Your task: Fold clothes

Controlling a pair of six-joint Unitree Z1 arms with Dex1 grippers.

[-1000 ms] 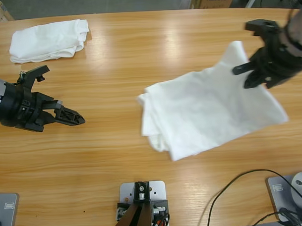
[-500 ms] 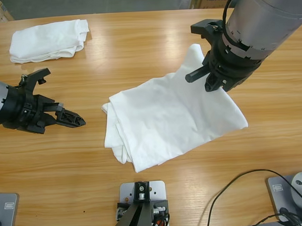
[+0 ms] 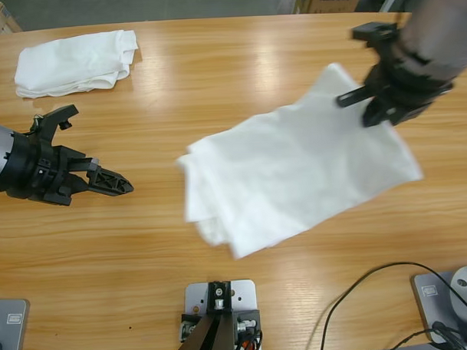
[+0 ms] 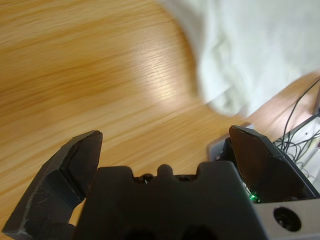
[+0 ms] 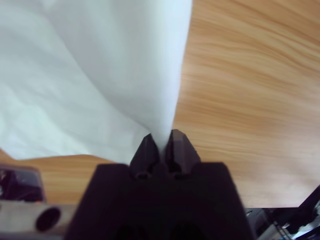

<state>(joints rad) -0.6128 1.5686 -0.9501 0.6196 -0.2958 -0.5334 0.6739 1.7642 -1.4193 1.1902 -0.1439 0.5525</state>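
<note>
R tool (image 3: 373,109) pinched on white T-shirt (image 3: 295,169) corner, lifting it so rest drapes mid-surface (image 3: 215,76) to spread | L tool (image 3: 103,182) wide, empty, waiting | folded bundle (image 3: 75,64) parked far corner

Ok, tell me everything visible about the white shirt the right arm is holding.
The shirt is plain white, thin and soft, folded into a rough layered rectangle with stacked edges showing at its lower left. The right pincer is shut on its upper right corner, lifting that end while the rest drapes toward the wooden table. No lettering shows. The left pincer is apart from it, open.
</note>
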